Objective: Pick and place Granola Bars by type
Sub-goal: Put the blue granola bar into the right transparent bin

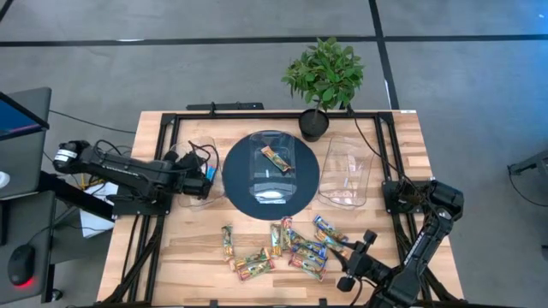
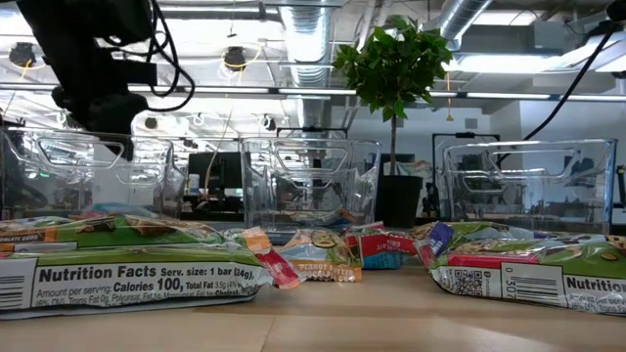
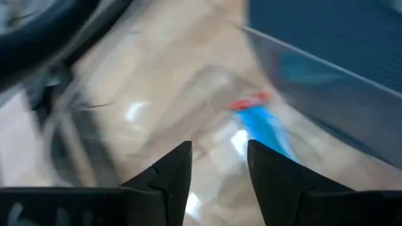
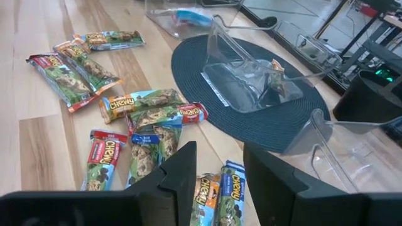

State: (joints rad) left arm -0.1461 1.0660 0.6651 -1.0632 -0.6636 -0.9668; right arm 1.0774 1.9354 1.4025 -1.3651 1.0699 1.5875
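Several granola bars (image 1: 278,248) lie loose in a pile on the wood near the table's near edge, also seen in the right wrist view (image 4: 135,116). One brown bar (image 1: 276,159) lies inside the middle clear tub (image 1: 272,175). A blue bar (image 3: 264,125) lies in the left clear tub (image 1: 195,171). My left gripper (image 3: 218,150) is open and hovers over that left tub (image 1: 208,175), holding nothing. My right gripper (image 4: 220,166) is open, raised above the pile's right end (image 1: 353,252), with nothing between its fingers.
The middle tub stands on a round dark mat (image 1: 241,192). A third clear tub (image 1: 347,175) stands to its right. A potted plant (image 1: 324,77) is at the far edge. A black frame (image 1: 171,124) runs around the table.
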